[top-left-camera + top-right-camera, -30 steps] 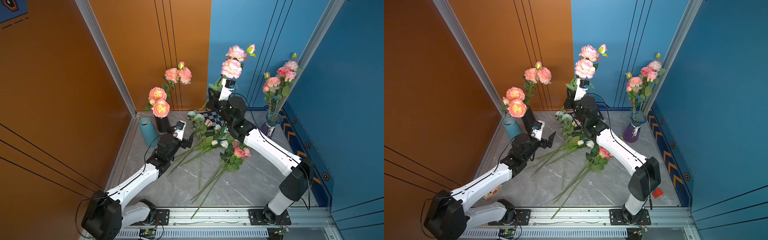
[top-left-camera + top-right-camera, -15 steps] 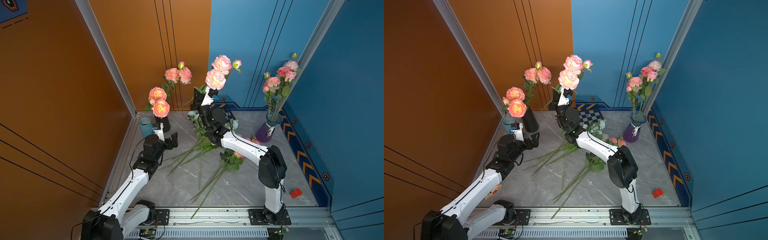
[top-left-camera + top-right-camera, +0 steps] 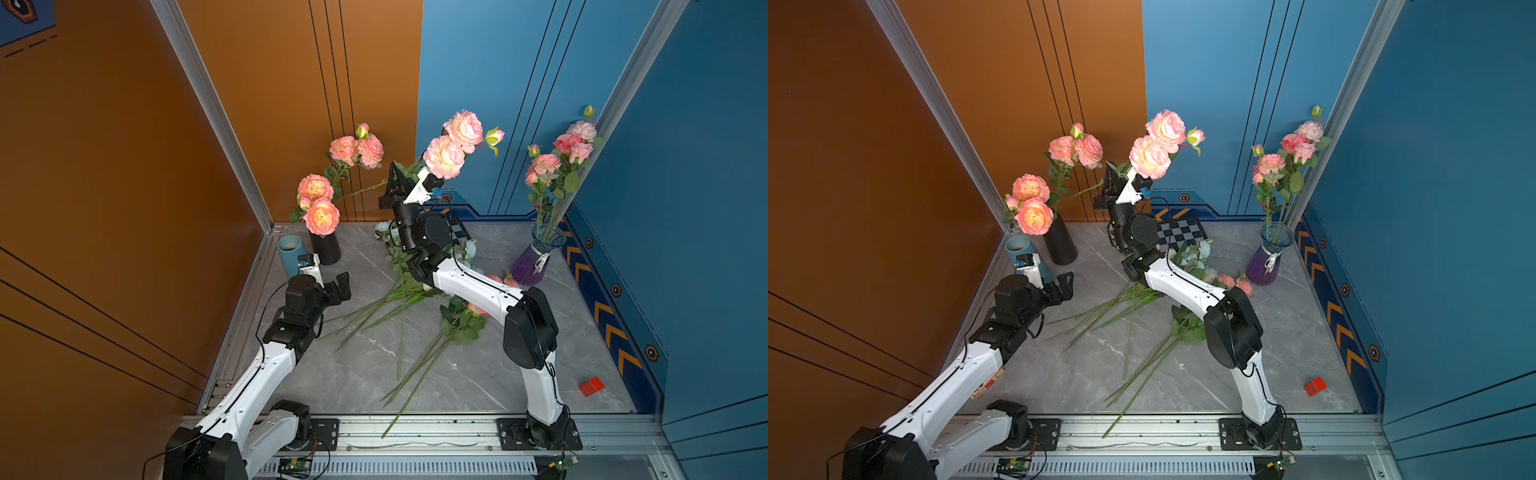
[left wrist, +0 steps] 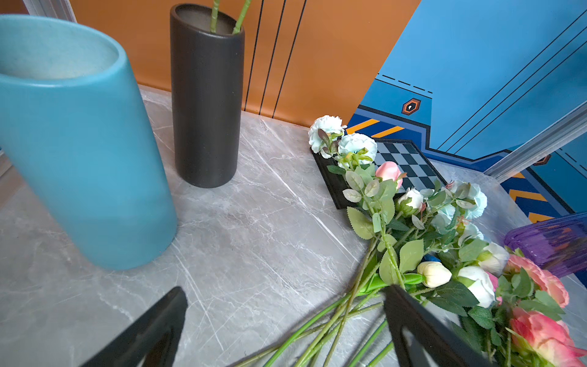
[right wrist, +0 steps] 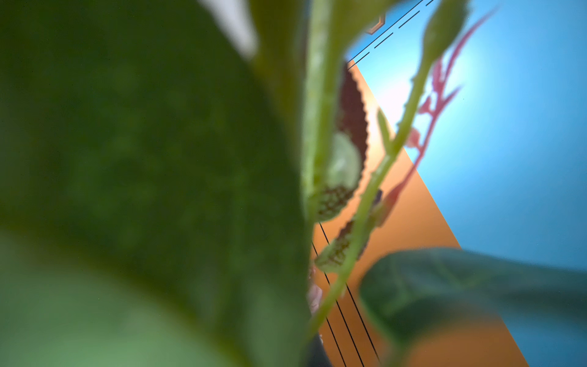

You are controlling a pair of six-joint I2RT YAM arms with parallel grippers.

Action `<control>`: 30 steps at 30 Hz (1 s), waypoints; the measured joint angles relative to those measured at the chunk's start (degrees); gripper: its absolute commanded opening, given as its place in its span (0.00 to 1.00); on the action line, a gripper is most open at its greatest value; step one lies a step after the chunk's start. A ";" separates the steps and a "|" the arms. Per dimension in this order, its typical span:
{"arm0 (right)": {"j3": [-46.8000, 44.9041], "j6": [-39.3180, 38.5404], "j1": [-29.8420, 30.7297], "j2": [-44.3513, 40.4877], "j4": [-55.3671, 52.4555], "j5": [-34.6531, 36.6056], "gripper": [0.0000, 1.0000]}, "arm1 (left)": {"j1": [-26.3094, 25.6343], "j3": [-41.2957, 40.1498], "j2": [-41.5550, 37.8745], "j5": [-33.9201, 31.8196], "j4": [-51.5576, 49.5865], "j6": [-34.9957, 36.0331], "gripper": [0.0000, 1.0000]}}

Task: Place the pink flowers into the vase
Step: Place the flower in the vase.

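- A spray of pink flowers (image 3: 453, 145), two full peach-pink blooms and a bud on a leafy stem, is held aloft, clamped in the right gripper (image 3: 395, 183).
- Salmon blooms (image 3: 320, 203) are stood upright in the black vase (image 3: 326, 249).
- Pink roses (image 3: 557, 158) are stood in the purple glass vase (image 3: 536, 262).
- Loose pink flowers (image 4: 540, 330) are laid flat on the desk (image 3: 365, 374).

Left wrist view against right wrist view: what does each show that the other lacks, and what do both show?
Only the left wrist: the open left gripper over the marble table, a teal vase, a black vase holding two stems, a checkerboard, and loose flowers lying on the table. Only the right wrist: blurred close-up leaves and stem of the pink flowers. Both: the orange wall meeting the blue wall.
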 measured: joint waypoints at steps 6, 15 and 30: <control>-2.56 1.11 0.00 -0.20 -0.04 -0.20 0.00 | -0.02 -0.02 0.02 0.00 0.04 0.00 0.99; -4.20 2.78 0.00 -0.20 -0.20 -0.90 0.00 | -0.02 -0.02 0.02 0.02 0.04 0.00 0.99; 3.74 4.72 0.22 6.16 -2.38 -3.74 0.00 | -0.52 -0.02 0.00 0.00 0.00 0.04 0.99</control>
